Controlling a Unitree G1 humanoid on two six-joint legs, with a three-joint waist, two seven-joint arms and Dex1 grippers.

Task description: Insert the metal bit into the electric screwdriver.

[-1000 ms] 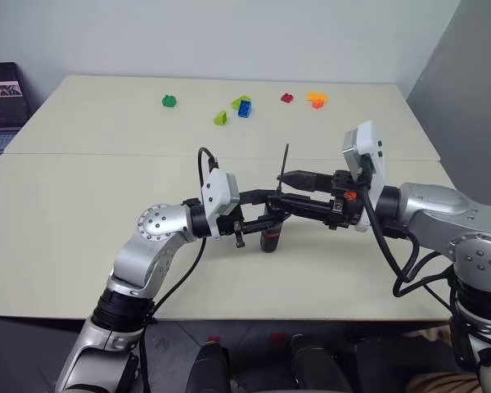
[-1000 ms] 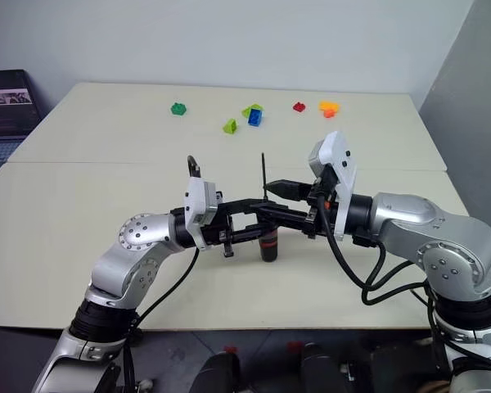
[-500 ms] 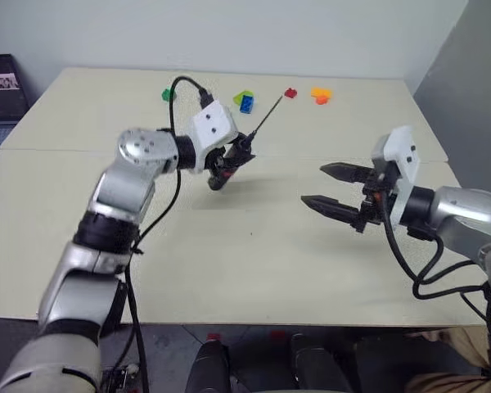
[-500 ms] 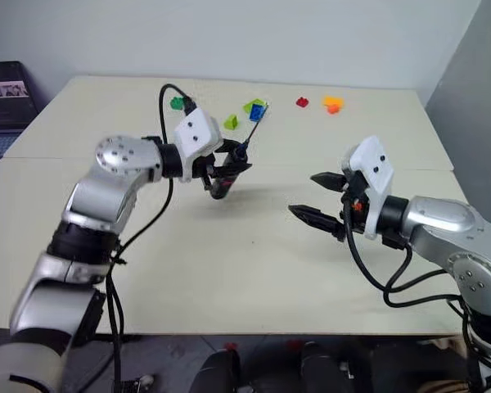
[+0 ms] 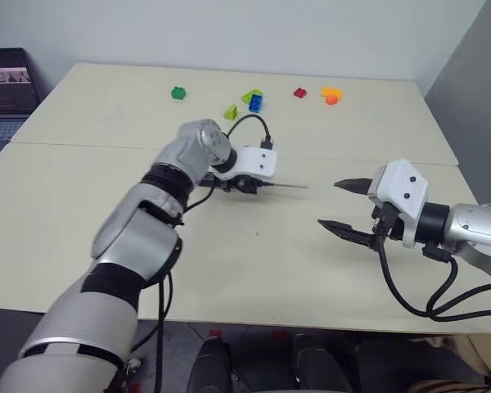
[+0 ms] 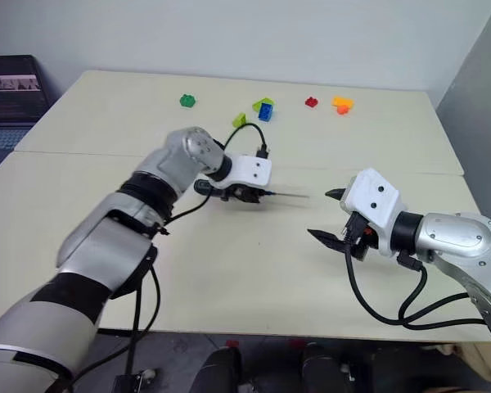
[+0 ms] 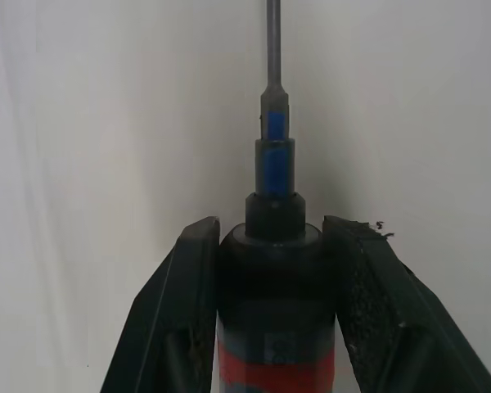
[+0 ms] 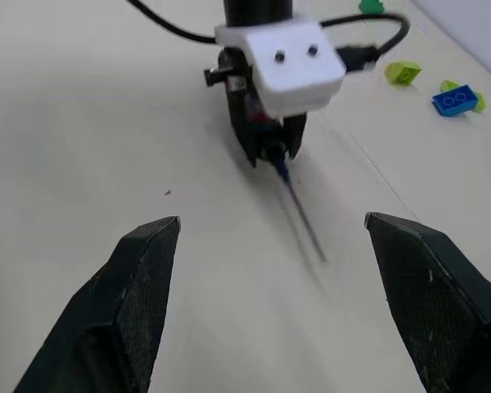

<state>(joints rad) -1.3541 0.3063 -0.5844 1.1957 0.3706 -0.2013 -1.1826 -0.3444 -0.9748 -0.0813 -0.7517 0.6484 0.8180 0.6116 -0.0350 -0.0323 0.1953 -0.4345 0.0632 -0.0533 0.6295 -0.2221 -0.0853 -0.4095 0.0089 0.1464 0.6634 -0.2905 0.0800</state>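
The left gripper (image 7: 270,303) clenched the electric screwdriver (image 7: 276,327), dark with a red band, the thin metal bit (image 7: 272,41) seated in its nose; the right gripper (image 8: 270,303) stood released.

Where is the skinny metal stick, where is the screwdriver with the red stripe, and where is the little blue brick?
metal bit (image 7: 272,41): left wrist view, on its thin shaft.
electric screwdriver (image 7: 274,270): left wrist view, on its dark body above the red band.
blue brick (image 8: 453,99): right wrist view, on its studded top.

- Both eye views look down from the head over the table (image 5: 82,196) — same scene, far back.
- Each wrist view looks along its own fingers — very close; all see the metal bit (image 8: 303,217).
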